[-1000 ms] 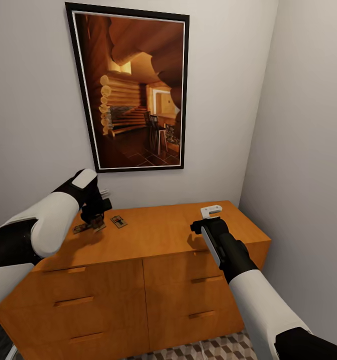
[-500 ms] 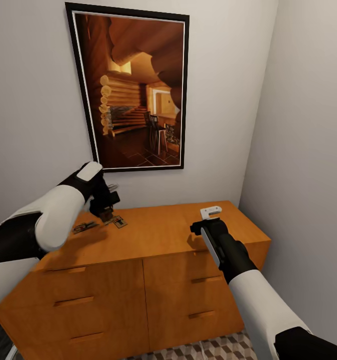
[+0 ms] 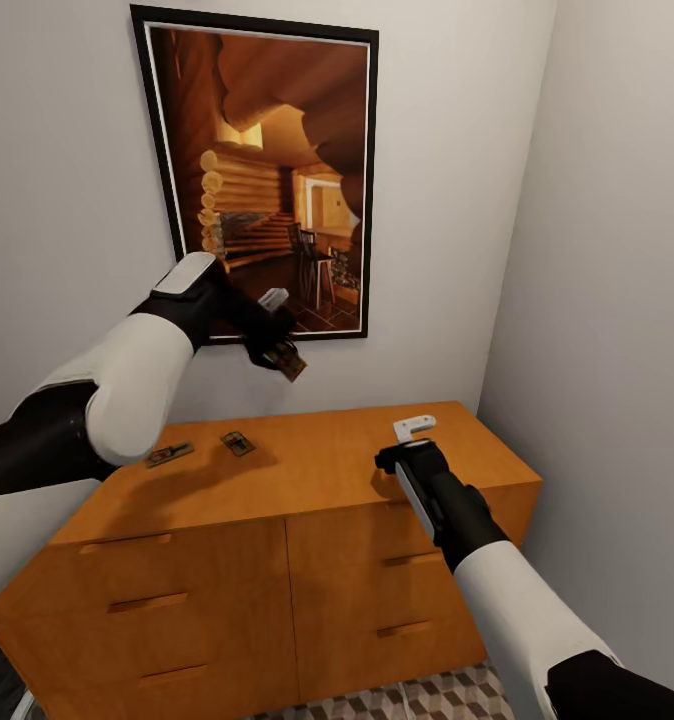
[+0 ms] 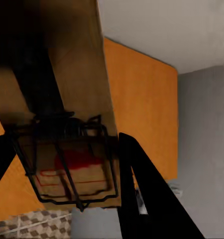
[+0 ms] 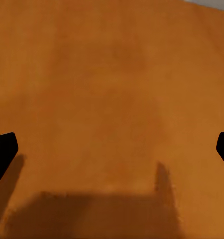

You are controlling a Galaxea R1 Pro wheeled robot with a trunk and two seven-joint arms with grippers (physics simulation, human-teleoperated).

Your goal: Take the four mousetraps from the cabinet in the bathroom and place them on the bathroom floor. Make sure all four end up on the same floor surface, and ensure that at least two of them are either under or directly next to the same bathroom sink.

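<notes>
Clearly mid-pickup: left hand (image 3: 282,352) raised high above the cabinet (image 3: 307,470), in front of the framed picture (image 3: 262,180) on the far wall, clenched on one mousetrap (image 3: 292,366) that hangs tilted from the fingertips. Seen close in the left wrist view as a wooden slab with black wire and a red patch (image 4: 74,164), pinched between dark fingers (image 4: 142,184), with the orange cabinet top and a corner of the bathroom floor (image 4: 32,226) beyond. Two more mousetraps lying flat on the far left of the cabinet top, one at the far left edge (image 3: 169,454) and one just to its right (image 3: 238,442), near each other but apart. No fourth trap to be made out. Right hand (image 3: 415,428) hovering low over the right part of the cabinet top, released, dark fingertips (image 5: 3,152) spread wide and grasping nothing, bare wood between them.

Judged as the carry step for this trap: lifted clear, not yet delivered. Next move likely calls for turning away from the cabinet toward the sink, lowering the trap to the patterned tiles (image 3: 427,695) beneath or right beside the basin, then returning for the remaining ones. Free right hand not well placed to collect another first.
</notes>
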